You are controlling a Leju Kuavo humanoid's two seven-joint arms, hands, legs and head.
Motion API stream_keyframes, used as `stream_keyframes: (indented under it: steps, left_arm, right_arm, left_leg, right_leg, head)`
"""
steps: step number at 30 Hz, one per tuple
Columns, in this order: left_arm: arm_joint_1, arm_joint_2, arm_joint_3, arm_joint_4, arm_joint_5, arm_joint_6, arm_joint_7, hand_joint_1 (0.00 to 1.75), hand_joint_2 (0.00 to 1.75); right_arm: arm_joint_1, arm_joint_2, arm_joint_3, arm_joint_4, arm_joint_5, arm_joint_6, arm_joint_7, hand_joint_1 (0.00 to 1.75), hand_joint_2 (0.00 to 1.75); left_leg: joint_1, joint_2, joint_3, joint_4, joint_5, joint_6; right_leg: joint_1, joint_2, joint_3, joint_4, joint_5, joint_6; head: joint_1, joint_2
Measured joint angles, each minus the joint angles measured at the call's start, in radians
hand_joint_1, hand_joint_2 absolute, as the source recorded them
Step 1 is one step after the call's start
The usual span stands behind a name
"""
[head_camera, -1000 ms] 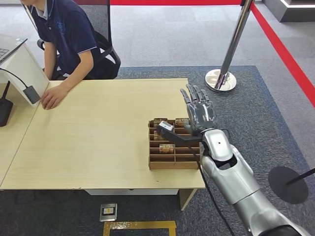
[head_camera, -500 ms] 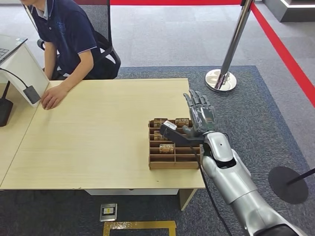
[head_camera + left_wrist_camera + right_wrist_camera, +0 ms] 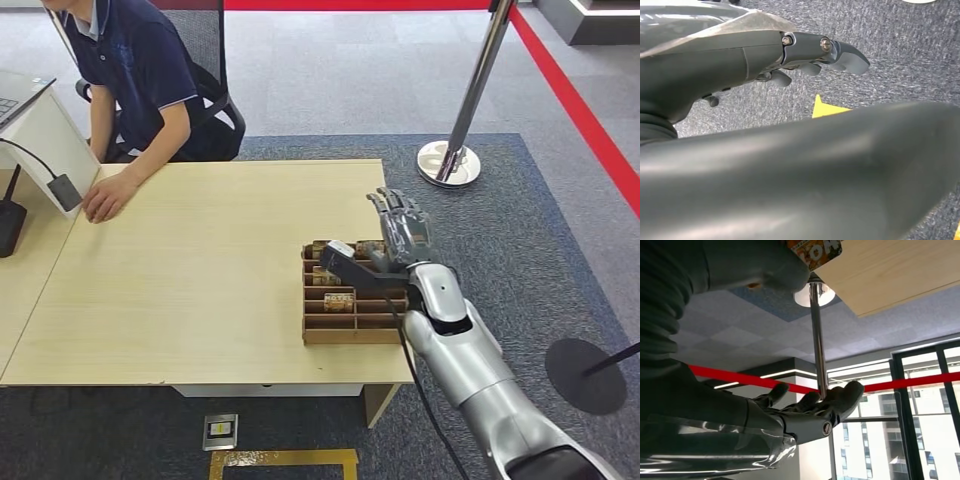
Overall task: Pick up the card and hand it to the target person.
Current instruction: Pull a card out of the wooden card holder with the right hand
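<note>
Head view: card [image 3: 339, 299] in tray [image 3: 355, 334], beside spread right robot hand [image 3: 400, 232].

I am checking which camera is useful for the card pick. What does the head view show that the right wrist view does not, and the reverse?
Head view alone: the seated person, the whole table, and the cardboard tray with cards in its slots.

Right wrist view alone: windows with buildings outside, and a close look at one card's printed edge.

Both: the right robot hand, fingers spread and holding nothing, the stanchion post and the red belt.
</note>
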Motion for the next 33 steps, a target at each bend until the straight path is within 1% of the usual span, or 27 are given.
stream_keyframes:
  steps: [1, 2, 3, 5, 6, 7, 8, 11, 13, 14, 18, 22, 33]
  left_arm:
    - [0.0, 0.0, 0.0, 0.0, 0.0, 0.0, 0.003, 0.0, 0.0]
    - [0.0, 0.0, 0.0, 0.0, 0.0, 0.0, 0.006, 0.0, 0.0]
    - [0.0, 0.0, 0.0, 0.0, 0.0, 0.0, 0.01, 0.0, 0.0]
    - [0.0, 0.0, 0.0, 0.0, -0.001, 0.0, 0.015, 0.0, 0.0]
    - [0.0, 0.0, 0.0, 0.0, -0.002, 0.0, 0.016, 0.0, 0.0]
    - [0.0, 0.0, 0.0, 0.0, -0.003, 0.0, 0.016, 0.0, 0.0]
    - [0.0, 0.0, 0.0, 0.0, -0.003, 0.0, 0.016, 0.0, 0.0]
    - [-0.001, 0.0, 0.0, 0.0, -0.004, 0.0, 0.017, 0.0, 0.0]
    - [-0.001, 0.0, 0.0, 0.0, -0.005, 0.0, 0.017, 0.0, 0.0]
    - [-0.001, 0.0, 0.0, 0.0, -0.006, 0.0, 0.017, 0.0, 0.0]
    - [-0.001, 0.0, -0.001, 0.0, -0.011, 0.0, 0.021, 0.0, 0.0]
    - [-0.001, 0.0, -0.004, 0.0, -0.013, 0.0, 0.028, 0.0, 0.0]
    - [-0.001, 0.001, -0.007, 0.0, -0.017, 0.0, 0.031, 0.0, 0.0]
  right_arm:
    - [-0.005, 0.004, -0.001, 0.007, -0.001, -0.003, -0.002, 0.6, 1.75]
    - [-0.01, 0.008, -0.002, 0.013, -0.001, -0.004, -0.002, 0.65, 1.75]
    - [-0.014, 0.011, -0.004, 0.019, -0.001, -0.005, -0.002, 0.84, 1.75]
    - [-0.02, 0.017, -0.006, 0.028, -0.001, -0.006, -0.002, 1.32, 1.75]
    - [-0.022, 0.019, -0.007, 0.032, -0.001, -0.007, -0.001, 1.47, 1.75]
    - [-0.022, 0.022, -0.007, 0.035, -0.001, -0.008, 0.0, 1.5, 1.75]
    - [-0.023, 0.024, -0.007, 0.039, -0.001, -0.008, 0.001, 1.45, 1.75]
    - [-0.023, 0.027, -0.008, 0.047, -0.001, -0.009, 0.003, 1.16, 1.75]
    - [-0.022, 0.029, -0.009, 0.052, -0.002, -0.009, 0.004, 1.03, 1.75]
    - [-0.022, 0.03, -0.01, 0.054, -0.002, -0.009, 0.004, 1.0, 1.75]
    - [-0.022, 0.031, -0.014, 0.059, -0.004, -0.009, 0.006, 0.93, 1.75]
    - [-0.021, 0.031, -0.019, 0.062, -0.004, -0.008, 0.006, 0.8, 1.75]
    - [-0.012, 0.031, -0.023, 0.063, -0.004, -0.006, 0.007, 0.74, 1.75]
  left_leg:
    - [0.0, 0.0, 0.0, 0.0, 0.0, 0.0]
    - [0.0, 0.0, 0.0, 0.0, 0.0, 0.0]
    - [0.0, 0.0, 0.0, 0.0, 0.0, 0.0]
    - [0.0, 0.0, 0.0, 0.0, 0.0, 0.0]
    - [0.0, 0.0, 0.0, 0.0, 0.0, 0.0]
    - [0.0, 0.0, 0.0, 0.0, 0.0, 0.0]
    - [0.0, 0.0, 0.0, 0.0, 0.0, 0.0]
    - [0.0, 0.0, 0.0, 0.0, 0.0, 0.0]
    - [0.0, 0.0, 0.0, 0.0, 0.0, 0.0]
    - [0.0, 0.0, 0.0, 0.0, 0.0, 0.0]
    - [0.0, 0.0, 0.0, 0.0, 0.0, 0.0]
    - [0.0, 0.0, 0.0, 0.0, 0.0, 0.0]
    - [0.0, 0.0, 0.0, 0.0, 0.0, 0.0]
  right_leg:
    - [0.0, 0.0, 0.0, 0.0, 0.0, 0.0]
    - [0.0, 0.0, 0.0, 0.0, 0.0, 0.0]
    - [0.0, 0.0, 0.0, 0.0, 0.0, 0.0]
    - [0.0, 0.0, 0.0, 0.0, 0.0, 0.0]
    - [0.0, 0.0, 0.0, 0.0, 0.0, 0.0]
    - [0.0, 0.0, 0.0, 0.0, 0.0, 0.0]
    - [0.0, 0.0, 0.0, 0.0, 0.0, 0.0]
    - [0.0, 0.0, 0.0, 0.0, 0.0, 0.0]
    - [0.0, 0.0, 0.0, 0.0, 0.0, 0.0]
    - [0.0, 0.0, 0.0, 0.0, 0.0, 0.0]
    - [0.0, 0.0, 0.0, 0.0, 0.0, 0.0]
    - [0.0, 0.0, 0.0, 0.0, 0.0, 0.0]
    - [0.0, 0.0, 0.0, 0.0, 0.0, 0.0]
  head:
    - [0.0, 0.0]
    - [0.0, 0.0]
    - [0.0, 0.0]
    - [0.0, 0.0]
    - [0.0, 0.0]
    - [0.0, 0.0]
    - [0.0, 0.0]
    - [0.0, 0.0]
    - [0.0, 0.0]
    - [0.0, 0.0]
    - [0.0, 0.0]
    - [0.0, 0.0]
    - [0.0, 0.0]
